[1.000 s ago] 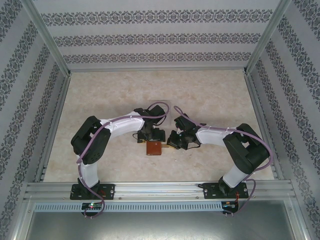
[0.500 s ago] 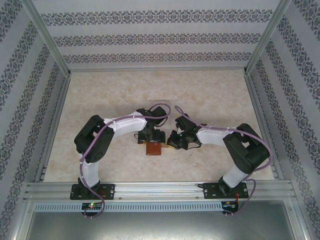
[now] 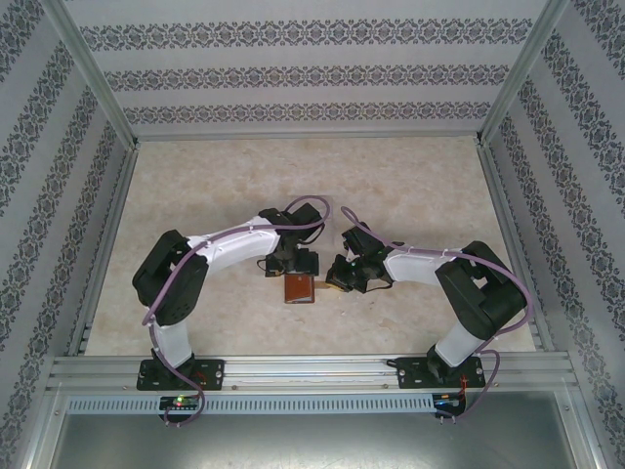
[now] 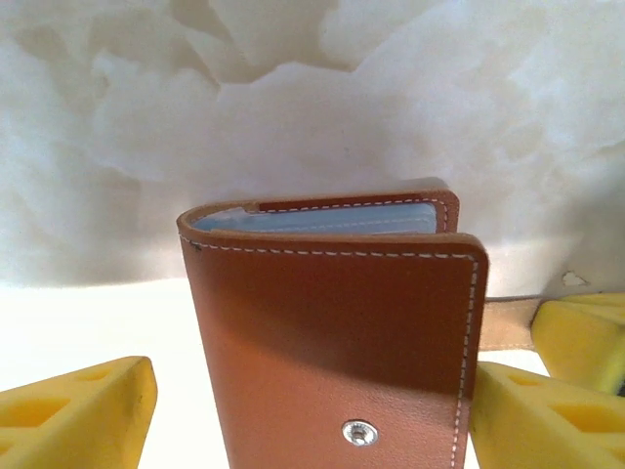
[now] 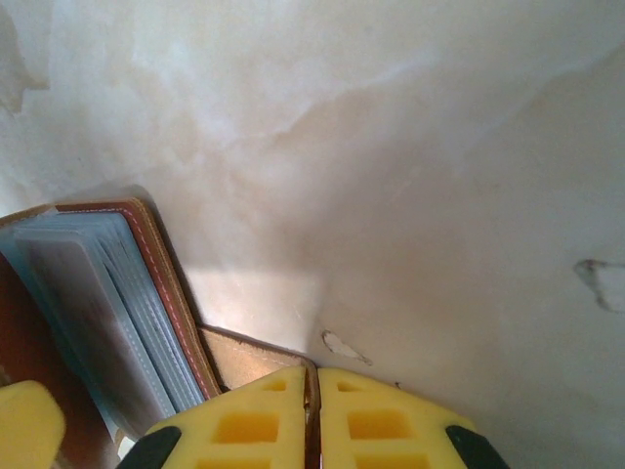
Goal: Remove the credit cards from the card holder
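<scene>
A desk (image 3: 410, 186) with a pale beige, marbled top lies under bright, even light. The back wall (image 3: 303, 73) and both side walls (image 3: 39, 176) carry white paper with grey damask bands. Aluminium posts (image 3: 93, 73) frame the corners. A slotted aluminium rail (image 3: 312, 371) runs along the near edge, with grey sheet metal (image 3: 293, 440) below.

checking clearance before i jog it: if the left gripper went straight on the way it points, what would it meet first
The card holder: in the left wrist view it stands squarely ahead, between the open fingers of the left gripper. The table lies beyond it, though the depth is unclear.
</scene>
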### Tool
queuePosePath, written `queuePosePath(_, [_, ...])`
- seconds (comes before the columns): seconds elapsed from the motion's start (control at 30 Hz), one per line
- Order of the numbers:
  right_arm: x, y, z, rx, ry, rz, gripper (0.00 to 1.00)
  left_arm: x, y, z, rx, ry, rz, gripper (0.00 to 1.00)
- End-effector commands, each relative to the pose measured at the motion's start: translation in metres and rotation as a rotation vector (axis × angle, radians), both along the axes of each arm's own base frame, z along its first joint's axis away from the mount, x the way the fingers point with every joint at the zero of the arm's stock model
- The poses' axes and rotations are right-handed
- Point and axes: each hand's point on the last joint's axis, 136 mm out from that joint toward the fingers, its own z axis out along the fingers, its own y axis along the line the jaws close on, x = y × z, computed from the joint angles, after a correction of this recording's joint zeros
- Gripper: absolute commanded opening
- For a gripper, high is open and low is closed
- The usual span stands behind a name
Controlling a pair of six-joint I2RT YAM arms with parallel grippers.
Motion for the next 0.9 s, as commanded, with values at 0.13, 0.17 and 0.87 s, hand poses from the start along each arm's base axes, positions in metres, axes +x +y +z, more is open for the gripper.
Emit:
queuePosePath(0.13, [-0.016, -0.001, -0.034, -0.051, 0.046, 0.021, 0.11, -0.004, 0.016, 0.025, 0.045, -0.058, 0.006, 0.70])
queuePosePath(0.17, [-0.016, -0.002, -0.034, -0.052, 0.047, 0.021, 0.11, -0.005, 0.018, 0.027, 0.047, -0.062, 0.007, 0.68])
queuePosePath(0.87, [-0.013, 0.000, -0.031, -0.065, 0.047, 0.024, 0.10, -0.008, 0.000, 0.016, -0.039, -0.001, -0.035, 0.80])
